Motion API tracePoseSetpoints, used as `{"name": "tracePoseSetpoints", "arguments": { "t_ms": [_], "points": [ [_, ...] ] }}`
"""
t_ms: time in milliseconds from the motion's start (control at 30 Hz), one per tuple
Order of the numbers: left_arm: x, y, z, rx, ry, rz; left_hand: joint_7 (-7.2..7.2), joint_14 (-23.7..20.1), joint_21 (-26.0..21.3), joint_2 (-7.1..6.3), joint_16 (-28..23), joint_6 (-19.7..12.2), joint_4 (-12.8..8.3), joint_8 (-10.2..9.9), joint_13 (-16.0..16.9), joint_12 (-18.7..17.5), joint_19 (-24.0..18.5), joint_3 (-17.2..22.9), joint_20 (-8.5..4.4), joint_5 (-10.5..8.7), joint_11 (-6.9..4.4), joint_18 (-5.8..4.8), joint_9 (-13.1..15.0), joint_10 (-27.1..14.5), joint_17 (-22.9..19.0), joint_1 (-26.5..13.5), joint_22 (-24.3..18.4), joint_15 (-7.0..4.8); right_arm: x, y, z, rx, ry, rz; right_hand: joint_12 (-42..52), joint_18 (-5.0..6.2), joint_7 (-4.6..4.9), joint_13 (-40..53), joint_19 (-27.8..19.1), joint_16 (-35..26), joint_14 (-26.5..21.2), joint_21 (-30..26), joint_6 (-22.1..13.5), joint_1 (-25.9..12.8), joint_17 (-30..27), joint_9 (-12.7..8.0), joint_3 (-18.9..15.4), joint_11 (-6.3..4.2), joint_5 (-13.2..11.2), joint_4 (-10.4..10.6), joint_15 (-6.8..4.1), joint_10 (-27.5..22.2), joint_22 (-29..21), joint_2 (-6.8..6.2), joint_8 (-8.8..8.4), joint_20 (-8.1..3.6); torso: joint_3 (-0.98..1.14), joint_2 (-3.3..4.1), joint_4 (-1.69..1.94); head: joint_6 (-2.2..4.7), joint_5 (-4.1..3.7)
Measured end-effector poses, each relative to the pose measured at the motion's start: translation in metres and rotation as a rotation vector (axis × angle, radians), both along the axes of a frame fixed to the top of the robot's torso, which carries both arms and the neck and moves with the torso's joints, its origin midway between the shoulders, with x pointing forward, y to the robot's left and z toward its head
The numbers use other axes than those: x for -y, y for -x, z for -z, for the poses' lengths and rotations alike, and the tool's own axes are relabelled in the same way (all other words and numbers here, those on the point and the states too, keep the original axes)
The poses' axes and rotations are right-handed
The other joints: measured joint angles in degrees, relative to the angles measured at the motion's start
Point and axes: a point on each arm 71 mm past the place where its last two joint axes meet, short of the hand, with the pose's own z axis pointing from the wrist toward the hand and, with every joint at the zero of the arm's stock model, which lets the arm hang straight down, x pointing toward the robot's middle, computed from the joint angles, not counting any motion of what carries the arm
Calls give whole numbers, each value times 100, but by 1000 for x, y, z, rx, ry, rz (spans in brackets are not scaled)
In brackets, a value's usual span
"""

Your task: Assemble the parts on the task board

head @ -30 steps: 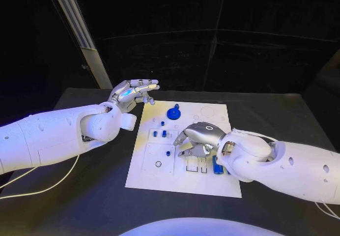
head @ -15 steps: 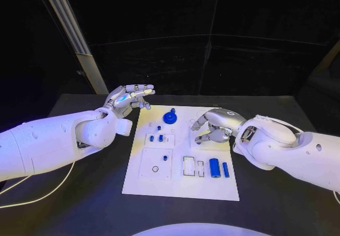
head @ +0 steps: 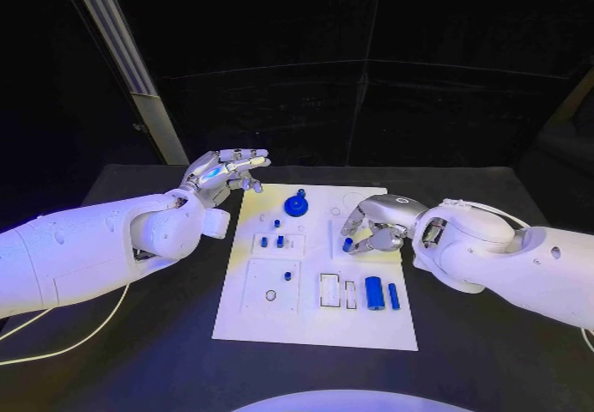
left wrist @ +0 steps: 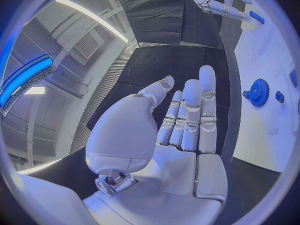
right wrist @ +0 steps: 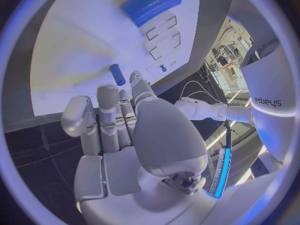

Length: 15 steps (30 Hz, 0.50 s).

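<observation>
The white task board [head: 316,326] lies in the middle of the table. My right hand [head: 378,225] hovers over the board's right side and pinches a small blue peg [head: 348,245] [right wrist: 117,74] at its fingertips; the left wrist view shows that peg [left wrist: 256,17] too. My left hand [head: 229,170] floats beside the board's far left corner, fingers apart and holding nothing. On the board are a blue gear [head: 297,205] [left wrist: 258,92], two short pegs [head: 274,241], a tiny peg [head: 287,275], a thick blue cylinder [head: 374,293] [right wrist: 150,2] and a thin blue rod [head: 394,296].
A small dark ring [head: 271,295] lies on the board's near left part. Empty rectangular slots [head: 332,290] sit left of the cylinder. A pale post [head: 130,77] rises behind the table's far left. A white cable [head: 75,335] trails over the black table [head: 148,360].
My right hand has left the near-right slots and moved toward the board's far right, uncovering the cylinder and rod. The left hand has kept its place.
</observation>
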Motion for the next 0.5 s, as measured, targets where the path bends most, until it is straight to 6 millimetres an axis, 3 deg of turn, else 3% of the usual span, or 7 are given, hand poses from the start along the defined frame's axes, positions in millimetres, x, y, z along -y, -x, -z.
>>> {"name": "tracePoseSetpoints", "arguments": {
  "t_ms": [233, 500],
  "points": [
    [1, 0, 0, -1, 1, 4, 0, 0, 0, 0, 0, 0, 0, 0, 0, 0, 0, 0, 0, 0, 0, 0, 0, 0, 0, 0, 0, 0, -5, -3, 5, -23, 49, -10, 37, 0, -24, 0, 116, 216, 43, 143, 24, 136, 182, 0, 85, -10, 104, -62, -2, 92, 171, 78, 0, -5, -1, 2, -2, -4, -19],
    [1, 0, 0, -2, 2, 6, 0, 0, 0, 23, 0, 0, -16, 0, 0, 0, 21, -16, 21, 0, 21, 0, 0, -21, -7, 22, 1, 0, -9, -5, 7, -20, 68, -17, 36, 0, -6, -11, 205, 443, 62, 284, 122, 241, 385, 0, 301, -33, 53, -59, -21, 245, 364, 183, 0, -2, 3, 1, -2, -14, -21]
  ]
}}
